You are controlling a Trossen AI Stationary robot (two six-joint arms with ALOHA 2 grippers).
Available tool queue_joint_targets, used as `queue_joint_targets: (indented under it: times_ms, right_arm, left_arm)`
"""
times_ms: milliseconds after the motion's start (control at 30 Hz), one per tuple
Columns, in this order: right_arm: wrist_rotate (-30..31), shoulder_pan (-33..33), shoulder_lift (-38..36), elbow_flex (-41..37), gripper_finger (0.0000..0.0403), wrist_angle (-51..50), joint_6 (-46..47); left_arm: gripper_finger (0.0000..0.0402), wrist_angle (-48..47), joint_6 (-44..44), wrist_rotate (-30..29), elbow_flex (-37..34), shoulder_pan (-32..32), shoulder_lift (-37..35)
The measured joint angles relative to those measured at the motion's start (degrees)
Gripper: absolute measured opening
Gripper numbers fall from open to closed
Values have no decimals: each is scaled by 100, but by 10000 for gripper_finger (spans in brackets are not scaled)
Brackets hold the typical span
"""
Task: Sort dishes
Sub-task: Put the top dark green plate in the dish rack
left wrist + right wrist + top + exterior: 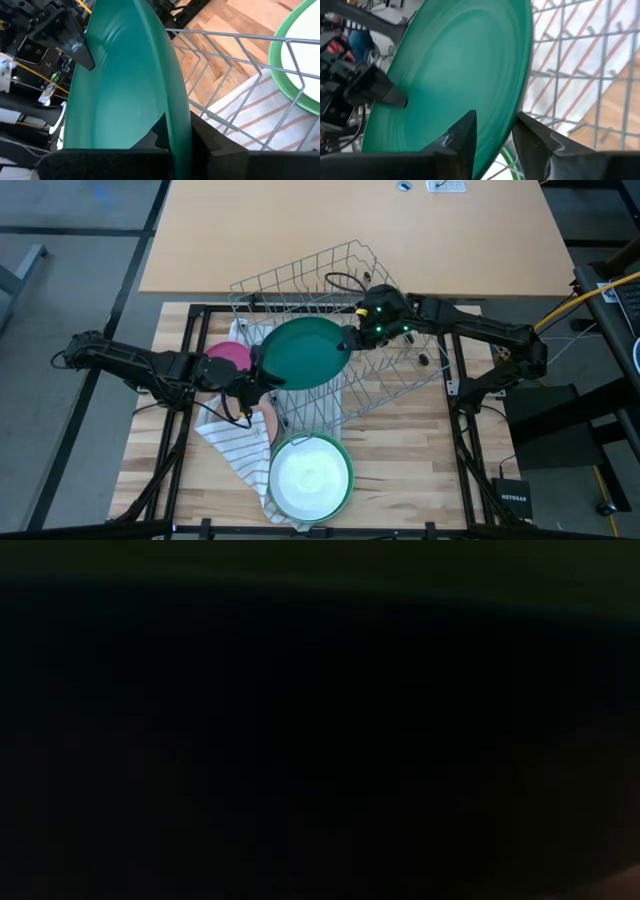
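A dark green plate (pixel 305 352) hangs over the tilted wire rack (pixel 400 380), with one gripper at each side. My left gripper (pixel 258 372) is shut on its left rim, and my right gripper (pixel 352 340) is open at its right rim. A magenta plate (pixel 228 354) and a peach-pink dish (pixel 268 422) lie by the white striped cloth (pixel 232 442). A light green bowl with a white inside (pixel 310 477) rests on the cloth near the front edge. The low view is dark and shows nothing. My left gripper pinches the dark green plate's rim (pixel 181 131) between its two fingers, one on each face. It comes level from the table's left. The plate is tilted and held above the rack. My right gripper has the opposite rim (pixel 496 134) between its two open fingers (pixel 462 131), one on each face. It comes from the table's right, slanting down. One finger also shows on the plate's face in the left wrist view (pixel 75 46).
The wire rack's rods (pixel 240 65) stand close under and behind the plate. The tan far table (pixel 350 230) lies beyond the rack. The wooden tabletop (pixel 420 470) shows bare to the right of the bowl.
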Motion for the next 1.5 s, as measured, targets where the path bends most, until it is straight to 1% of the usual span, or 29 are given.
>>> queue_joint_targets:
  times_ms: [133,300,433,500,600,667,767,833,933,967,1033,1100,1200,1267,1333,1400,1500]
  right_arm:
    - [-146,-77,-2,7,123,-89,-36]
    - [-275,-34,-2,9,123,-69,-22]
    - [-62,-44,0,9,123,-44,-76]
    - [-52,-164,4,9,123,-5,-369]
    - [-342,-442,3,22,123,-21,-1057]
    - [-377,-684,-3,83,123,-51,-1298]
    - [-7,-1110,-13,193,123,-125,-1598]
    - [462,-1382,-13,256,123,-97,-1674]
    - [1207,-1798,-13,310,123,-62,-1783]
    - [1427,-1927,-13,310,123,-55,-1969]
    - [1821,-2167,-13,310,123,-27,-2623]
    - [2151,-2358,-13,310,123,-35,-3272]
    - [2531,-2540,-13,310,123,-114,-3861]
    - [2670,-2622,-13,310,123,-104,-4117]
    - [2769,-2669,-13,310,122,-96,-4376]
    - [2910,-2669,-13,310,122,-95,-4655]
    - [3246,-2654,-13,310,122,-107,-5034]
  left_arm:
    - [16,-174,181,-292,-16,-20,0]
    - [16,-159,345,-368,-15,-18,0]
    - [16,-157,291,-425,-15,-18,0]
    - [16,-133,256,-458,-15,-13,0]
    - [16,-108,233,-466,-15,-11,0]
    - [16,-112,143,-514,-15,-10,0]
    - [16,-21,-87,-746,2,-4,-15]
    - [16,-36,-188,-1060,4,-4,-18]
    - [16,119,-393,-1343,-2,54,-13]
    - [16,329,-472,-1369,-2,99,-13]
    - [16,865,-774,-1369,-2,241,-11]
    - [16,1618,-1185,-1369,-2,418,32]
    - [16,2810,-1897,-1355,-2,697,126]
    - [16,3646,-2599,-1237,0,912,260]
    - [16,4370,-3443,-999,0,1123,449]
    - [16,5162,-4312,-803,0,1331,726]
    - [16,6188,-5622,-745,0,1626,1267]
